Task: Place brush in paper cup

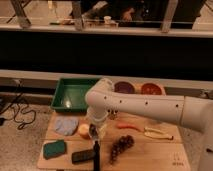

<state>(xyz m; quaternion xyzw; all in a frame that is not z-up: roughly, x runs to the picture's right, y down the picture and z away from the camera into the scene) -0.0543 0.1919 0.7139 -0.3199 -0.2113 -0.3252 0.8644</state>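
Observation:
The black brush (83, 156) lies on the wooden table (150, 155) near the front edge. Its block head points left and the thin dark bar beside it is my gripper's finger. My gripper (95, 132) hangs from the white arm (135, 105) above the table, next to an orange-yellow fruit (83, 131). I cannot make out a paper cup; the arm hides part of the table's middle.
A green tray (70, 95) stands at the back left, with two dark red bowls (125, 87) (151, 89) to its right. A grey-blue cloth (65, 125), a teal sponge (54, 149), dark grapes (121, 145), a red chili (127, 126) and a yellowish item (158, 133) lie on the table.

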